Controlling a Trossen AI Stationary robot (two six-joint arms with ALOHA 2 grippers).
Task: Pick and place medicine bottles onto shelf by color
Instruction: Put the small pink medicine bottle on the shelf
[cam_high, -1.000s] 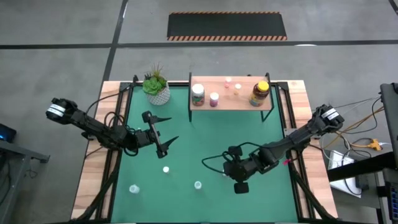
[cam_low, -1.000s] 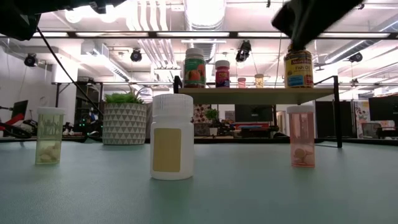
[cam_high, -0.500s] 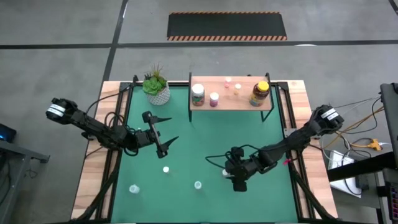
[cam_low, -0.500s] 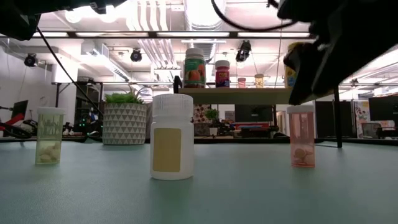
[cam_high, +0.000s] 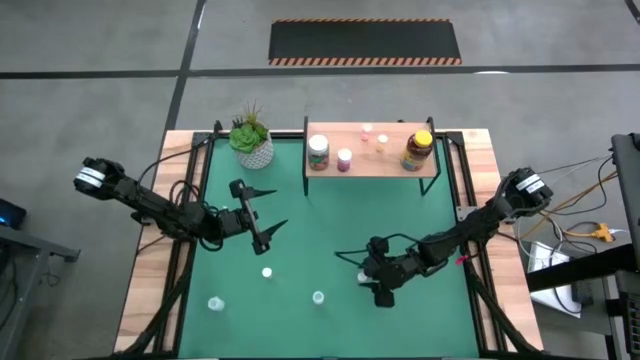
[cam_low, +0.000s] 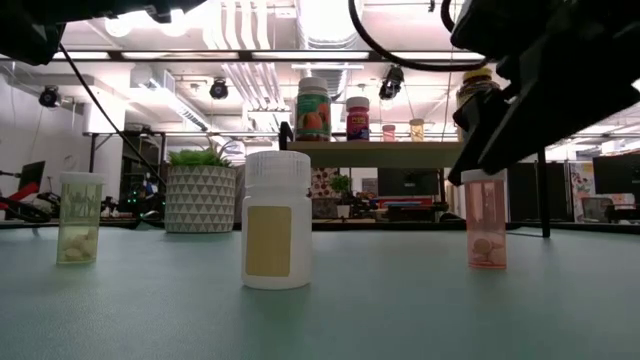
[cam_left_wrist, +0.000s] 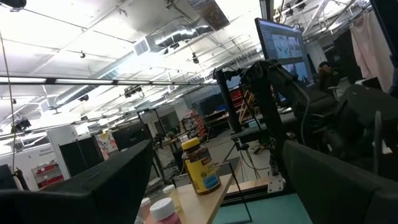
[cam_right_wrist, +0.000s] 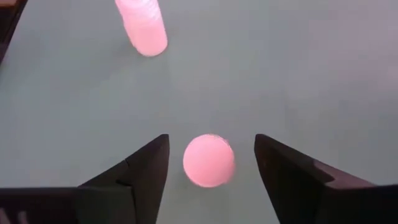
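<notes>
R gripper (cam_right_wrist: 210, 163) points down at the green table (cam_high: 330, 210), fingers spread wide, nothing pinched. Right btwn the fingers (cam_right_wrist: 130, 180), seen cap-on: a small pink bottle (cam_right_wrist: 209, 160), round pale-pink top, upright on the mat, gap each side, not touching either finger. Low view shows the same bottle (cam_low: 486, 219) as a see-through pink tube w/ pills at the bottom, gripper (cam_low: 520, 100) dark and just above it. High view: gripper (cam_high: 383, 287) sits over it, bottle's cap showing at gripper's left side.

Beyond the gripper, farther out on the mat, a 2nd bottle (cam_right_wrist: 142, 26), pink-looking in the wrist view, upright, well apart. White bottle (cam_low: 277, 232) w/ tan label stands nearer the table middle; a clear yellowish one (cam_low: 80, 217) far toward the L side.

Shelf (cam_high: 372, 162) at the table's far edge, well apart from R gripper: holds amber yellow-lidded jar (cam_high: 418, 150), a white-capped bottle w/ orange label (cam_high: 318, 152), smaller ones btwn them. Plant (cam_high: 251, 141) beside shelf's L end.

Open mat all round R gripper; table's front edge near it, R edge w/ black frame rails not far.

L gripper (cam_high: 262, 212) waits above the mat on the L side, fingers apart, empty.
</notes>
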